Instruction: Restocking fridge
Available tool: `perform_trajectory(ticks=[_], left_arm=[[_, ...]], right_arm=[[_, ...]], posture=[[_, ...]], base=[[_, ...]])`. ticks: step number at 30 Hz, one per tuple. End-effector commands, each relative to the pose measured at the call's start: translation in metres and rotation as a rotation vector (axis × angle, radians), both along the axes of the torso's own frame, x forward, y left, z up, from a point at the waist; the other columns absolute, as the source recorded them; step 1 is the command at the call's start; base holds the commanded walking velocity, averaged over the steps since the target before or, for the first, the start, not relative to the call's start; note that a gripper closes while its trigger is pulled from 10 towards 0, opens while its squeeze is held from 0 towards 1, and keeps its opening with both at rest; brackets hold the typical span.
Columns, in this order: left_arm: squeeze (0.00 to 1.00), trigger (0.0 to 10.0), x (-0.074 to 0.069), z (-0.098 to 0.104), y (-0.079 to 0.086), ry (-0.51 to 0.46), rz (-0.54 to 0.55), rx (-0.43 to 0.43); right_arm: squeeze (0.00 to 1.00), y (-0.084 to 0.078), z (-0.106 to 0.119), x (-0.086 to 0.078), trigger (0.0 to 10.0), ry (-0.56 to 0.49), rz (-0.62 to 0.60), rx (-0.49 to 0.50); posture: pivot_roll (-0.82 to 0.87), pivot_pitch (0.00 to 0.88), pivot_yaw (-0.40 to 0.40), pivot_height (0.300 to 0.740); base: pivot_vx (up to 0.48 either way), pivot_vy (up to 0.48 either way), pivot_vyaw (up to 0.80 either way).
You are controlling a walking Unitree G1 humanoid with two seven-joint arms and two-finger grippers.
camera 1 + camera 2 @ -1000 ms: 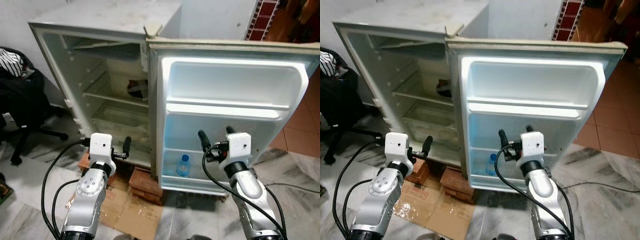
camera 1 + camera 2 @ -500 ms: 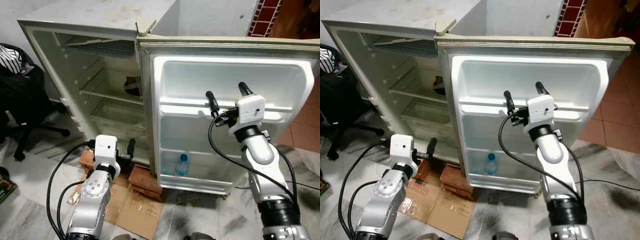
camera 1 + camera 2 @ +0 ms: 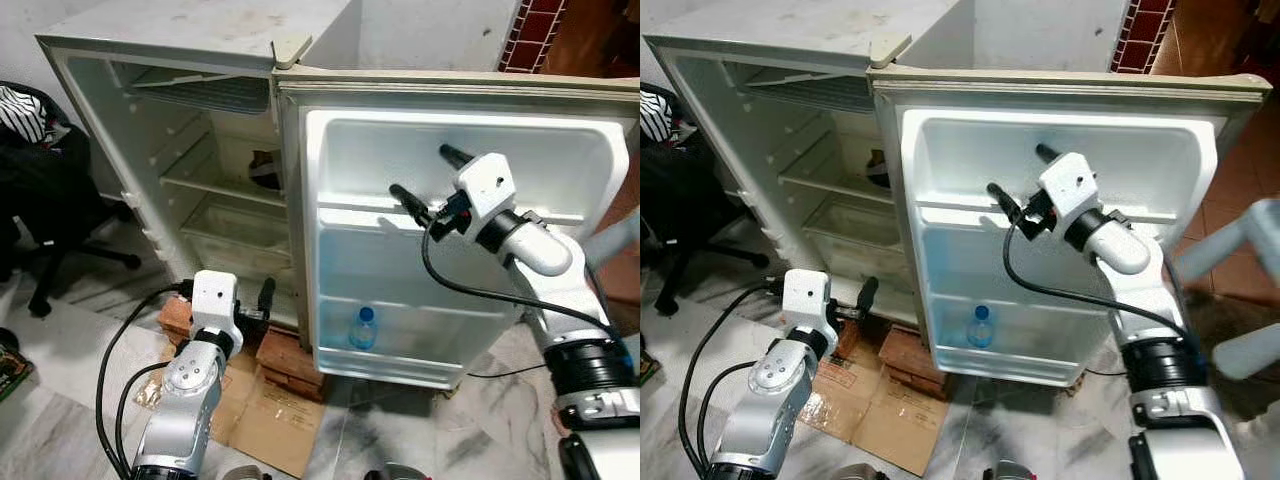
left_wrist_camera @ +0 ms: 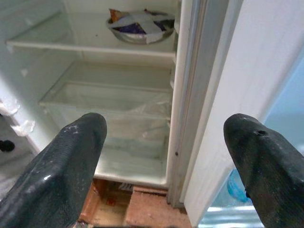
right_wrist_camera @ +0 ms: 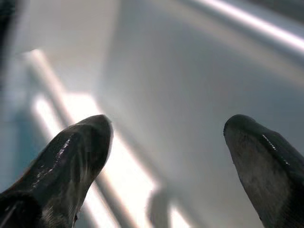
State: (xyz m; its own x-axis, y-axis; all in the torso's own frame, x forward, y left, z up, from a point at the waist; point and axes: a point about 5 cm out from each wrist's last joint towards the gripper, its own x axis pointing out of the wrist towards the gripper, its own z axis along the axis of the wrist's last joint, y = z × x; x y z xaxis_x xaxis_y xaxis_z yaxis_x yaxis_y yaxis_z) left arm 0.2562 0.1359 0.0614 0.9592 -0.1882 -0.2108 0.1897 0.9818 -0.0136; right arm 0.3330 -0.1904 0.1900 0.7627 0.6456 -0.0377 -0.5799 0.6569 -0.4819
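The right gripper [image 3: 422,176] has its two black fingers spread wide with nothing between them, raised in front of the inner face of the open fridge door [image 3: 560,165], close to the ledge that divides the upper door compartment from the one below; in the right wrist view the fingers [image 5: 71,161] frame a blurred stretch of white door liner. The left gripper [image 4: 164,156] is likewise released and empty, held low before the fridge [image 3: 190,40], near the hinge edge of the door; its fingers [image 4: 61,166] point into the cabinet.

Between those fingers the left wrist view shows a glass shelf [image 4: 90,45] carrying a metal bowl [image 4: 140,26] crossed with strips of tape, and below it a clear crisper drawer [image 4: 109,107]. The water bottle [image 3: 364,328], clear with a blue cap, stands upright in the bottom door shelf, well below the right gripper.

The fridge stands on red bricks [image 3: 285,360], with flattened cardboard [image 3: 260,420] lying on the marble floor [image 3: 60,350] in front; a black office chair [image 3: 40,210] draped with clothing sits just beside the fridge on the robot's left; a pale wall edged with a narrow strip of red tiles rises behind the door.
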Motion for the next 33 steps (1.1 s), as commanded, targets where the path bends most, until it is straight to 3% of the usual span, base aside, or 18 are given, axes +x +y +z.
perform_trajectory(ticks=[1, 20, 25, 27, 33], left_arm=[[0.0, 10.0, -0.001, -0.001, 0.0, 0.013, -0.011, 0.002], [0.0, 10.0, 0.0, 0.005, -0.002, -0.021, -0.087, -0.007], [0.0, 10.0, 0.002, 0.007, -0.002, -0.035, -0.085, -0.005], [0.0, 10.0, 0.002, 0.006, -0.001, -0.031, -0.077, -0.005], [0.0, 10.0, 0.002, 0.005, 0.0, -0.029, -0.046, 0.004]], right_arm=[[0.0, 0.008, -0.009, -0.007, 10.0, 0.078, 0.127, -0.064], [0.0, 0.018, -0.039, -0.053, 10.0, 0.344, 0.431, -0.108], [0.0, 0.019, -0.039, -0.051, 10.0, 0.315, 0.414, -0.117], [0.0, 0.016, -0.04, -0.045, 10.0, 0.258, 0.337, -0.142], [0.0, 0.015, -0.05, -0.05, 10.0, 0.279, 0.324, -0.144]], posture=[[0.0, 0.014, 0.018, 0.74], [0.0, 0.012, 0.027, 0.74], [0.0, 0.011, 0.026, 0.74], [0.0, 0.009, 0.028, 0.74], [0.0, 0.01, 0.031, 0.74]], base=[[0.0, 0.0, 0.0], [0.0, 0.0, 0.0], [0.0, 0.0, 0.0], [0.0, -0.156, 0.0], [0.0, 0.0, 0.0]])
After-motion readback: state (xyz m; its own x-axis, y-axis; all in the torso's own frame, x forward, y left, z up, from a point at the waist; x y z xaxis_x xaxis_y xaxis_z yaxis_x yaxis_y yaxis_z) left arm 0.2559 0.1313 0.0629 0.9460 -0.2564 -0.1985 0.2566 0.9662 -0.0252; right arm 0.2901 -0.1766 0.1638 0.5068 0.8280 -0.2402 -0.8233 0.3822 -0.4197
